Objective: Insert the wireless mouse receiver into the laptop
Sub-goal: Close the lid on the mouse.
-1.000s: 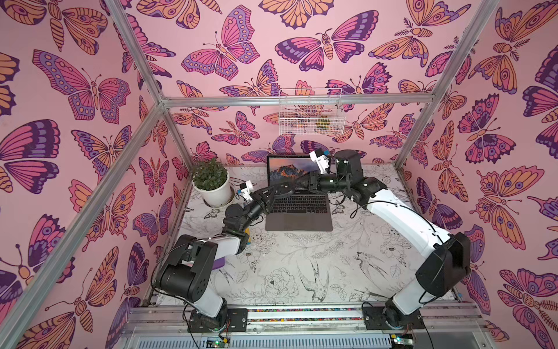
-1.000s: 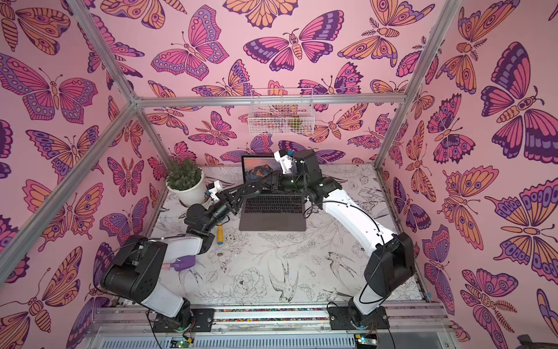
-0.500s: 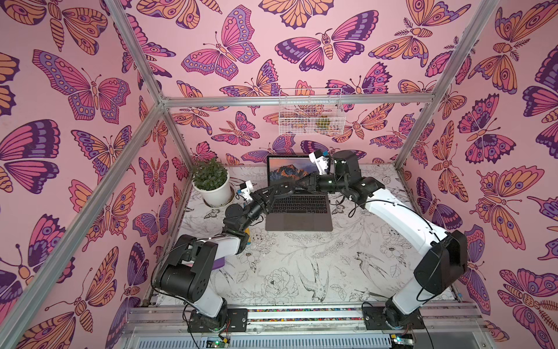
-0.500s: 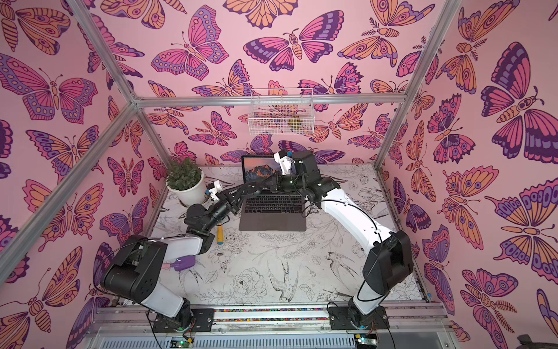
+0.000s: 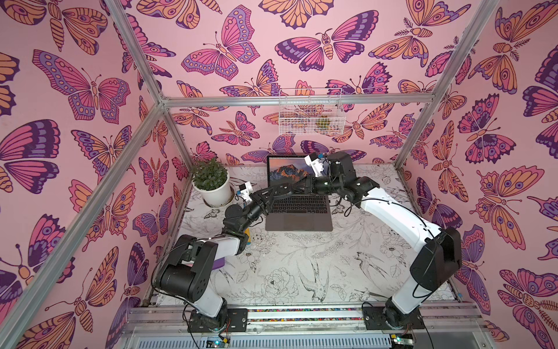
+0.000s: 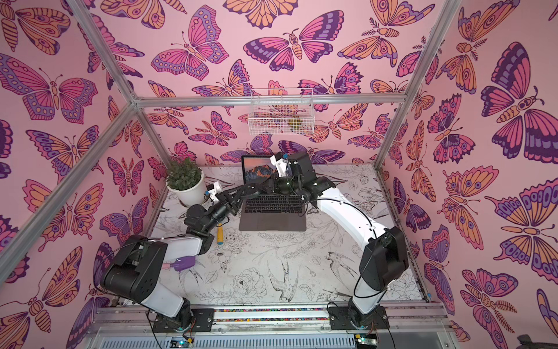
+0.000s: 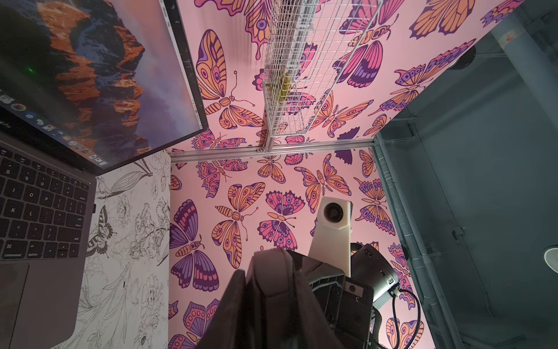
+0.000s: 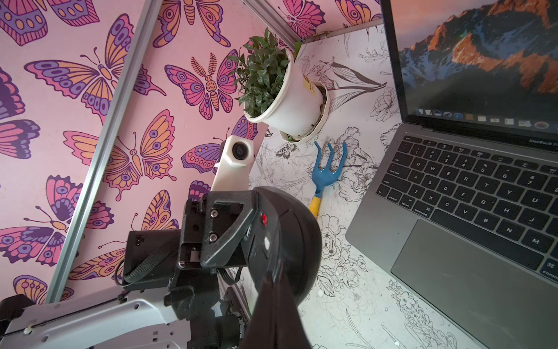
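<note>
- My left pincer (image 7: 268, 302) is clamped on the wireless mouse (image 8: 290, 241). It holds the mouse off the worktop (image 5: 302, 266) with the underside turned toward my right pincer.
- Risk: the grip bears on a curved, smooth shell. A pull from the right side could twist or slide the mouse out and drop it onto the keyboard below.
- My right pincer (image 8: 273, 290) is closed narrow, with its tips against the mouse underside, directly opposite the left pincer.
- I cannot tell whether the receiver is between the tips, as it is too small to make out. A pull without a secure grip would come away empty. A weak grip could let the receiver fall among the keys.
- Both pincers meet tip to tip, so a skewed pull could knock one pincer against the other.
- The laptop (image 8: 453, 272) stands open beneath both pincers, its screen just behind them. A wide swing toward a side port could strike the screen or scrape the casing.
</note>
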